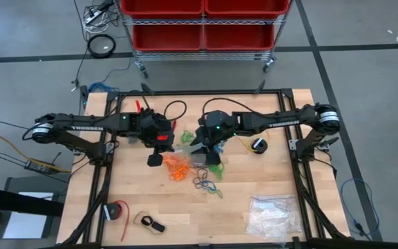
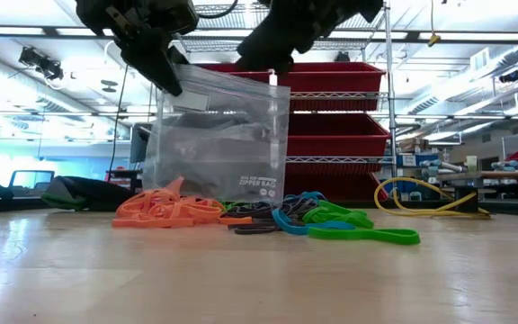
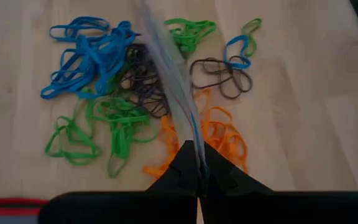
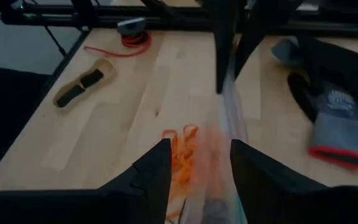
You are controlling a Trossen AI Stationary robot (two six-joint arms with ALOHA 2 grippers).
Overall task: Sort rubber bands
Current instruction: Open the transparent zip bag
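A clear zipper bag was held upright above the wooden table, its top edge pinched by the closed left gripper. The right gripper was positioned at the bag's rim, its fingers spread to either side of the plastic. The rubber bands, orange, green, blue and black, lay heaped on the table directly beneath the bag.
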